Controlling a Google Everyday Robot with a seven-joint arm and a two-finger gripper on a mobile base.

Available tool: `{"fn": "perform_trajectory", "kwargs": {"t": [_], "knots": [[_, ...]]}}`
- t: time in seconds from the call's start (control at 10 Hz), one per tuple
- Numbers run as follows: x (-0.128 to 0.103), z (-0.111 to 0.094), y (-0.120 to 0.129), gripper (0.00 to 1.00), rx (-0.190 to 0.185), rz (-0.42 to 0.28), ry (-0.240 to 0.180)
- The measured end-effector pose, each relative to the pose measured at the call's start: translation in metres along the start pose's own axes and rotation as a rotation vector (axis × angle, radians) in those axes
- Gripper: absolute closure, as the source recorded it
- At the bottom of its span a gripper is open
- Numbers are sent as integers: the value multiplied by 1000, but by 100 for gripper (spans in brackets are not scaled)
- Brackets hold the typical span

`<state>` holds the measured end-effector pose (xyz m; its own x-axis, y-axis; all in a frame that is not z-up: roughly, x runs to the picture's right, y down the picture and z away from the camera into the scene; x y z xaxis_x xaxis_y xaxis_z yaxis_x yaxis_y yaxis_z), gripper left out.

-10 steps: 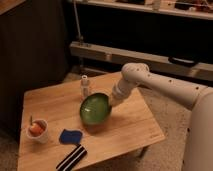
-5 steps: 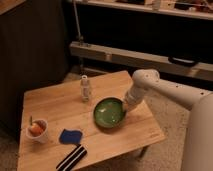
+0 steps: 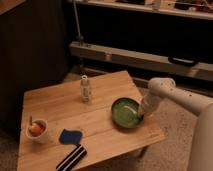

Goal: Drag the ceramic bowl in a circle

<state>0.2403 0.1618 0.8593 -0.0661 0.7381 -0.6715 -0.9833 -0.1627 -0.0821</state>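
Observation:
The ceramic bowl is a wide, shallow, glossy green dish resting flat on the wooden table, close to its right edge. My gripper reaches down from the white arm on the right and is shut on the bowl's right rim. The arm's forearm covers part of that rim.
A small clear bottle stands upright near the table's middle. A white cup with orange content sits at the front left. A blue sponge and a black-and-white striped object lie near the front edge. Dark shelving runs behind.
The bowl has been carried to the right and lowered with my gripper on its rim, from near the table's middle to close by the right edge. The arm has drawn back rightward.

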Motion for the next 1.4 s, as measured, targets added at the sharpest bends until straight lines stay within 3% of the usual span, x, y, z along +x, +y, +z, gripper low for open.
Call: {"fn": "perform_trajectory", "kwargs": {"t": [0.2,0.3,0.6,0.8,1.0,1.4], "knots": [[21,-27,-8,88,50,-44,-37],[44,-50,-4,88,77,-90,-66],[84,-69,20,88,116,-207,-98],[90,-57,38,88,110,-264,-92],[93,-39,79,88,85,-337,-83],[94,-37,144,88,27,-438,-95]]}}
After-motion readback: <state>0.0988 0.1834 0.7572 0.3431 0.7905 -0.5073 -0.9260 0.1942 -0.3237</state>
